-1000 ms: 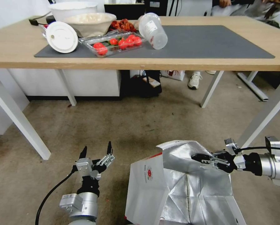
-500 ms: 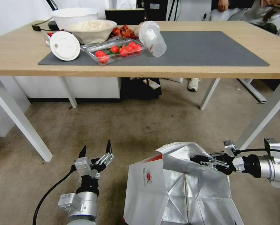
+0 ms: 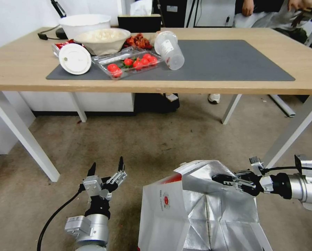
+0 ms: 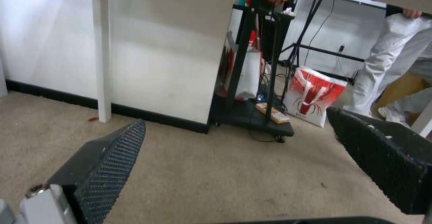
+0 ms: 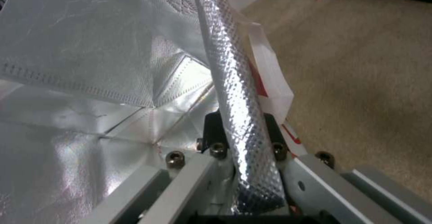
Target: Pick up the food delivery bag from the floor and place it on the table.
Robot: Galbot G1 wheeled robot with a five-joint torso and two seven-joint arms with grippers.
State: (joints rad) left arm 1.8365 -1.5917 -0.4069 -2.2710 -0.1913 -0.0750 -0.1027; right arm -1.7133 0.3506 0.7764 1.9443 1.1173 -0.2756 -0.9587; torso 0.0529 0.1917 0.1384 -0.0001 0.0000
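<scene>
In the head view, the large white-and-red food delivery bag with silver foil lining (image 3: 201, 212) is cut off at the bottom edge, so its base on the worn beige carpet floor (image 3: 156, 136) is hidden. The right gripper (image 3: 222, 179) pinches the bag's foil rim. The left gripper (image 3: 106, 167) hovers spread wide, empty. The light-wood table with a dark grey mat (image 3: 20, 69) stands beyond.

The left wrist view shows both fingers (image 4: 108, 163) far apart over carpet.

The right wrist view shows a foil fold (image 5: 238, 116) clamped between the jaws.
</scene>
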